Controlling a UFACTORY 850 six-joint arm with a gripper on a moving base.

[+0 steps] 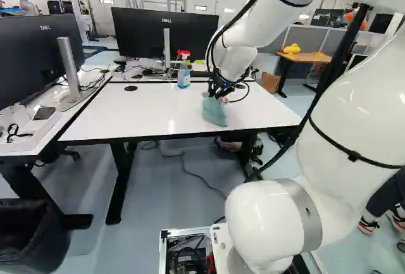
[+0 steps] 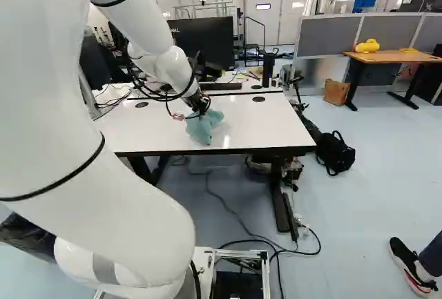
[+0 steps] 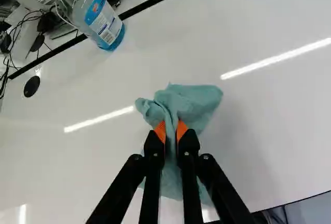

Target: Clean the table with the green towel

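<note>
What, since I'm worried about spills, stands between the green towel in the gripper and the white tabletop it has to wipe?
Nothing visible: the gripper holds the green towel above bare white tabletop. The spray bottle stands near the far edge, beyond the towel, not between the two.

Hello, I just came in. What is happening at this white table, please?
A large white robot arm is holding a soft green cloth towel, pinched between the two orange-padded fingers of its black pincer. The towel hangs bunched over the white table with black edges; I cannot tell how firmly it touches. A clear spray bottle with a red top stands near the far edge.
</note>
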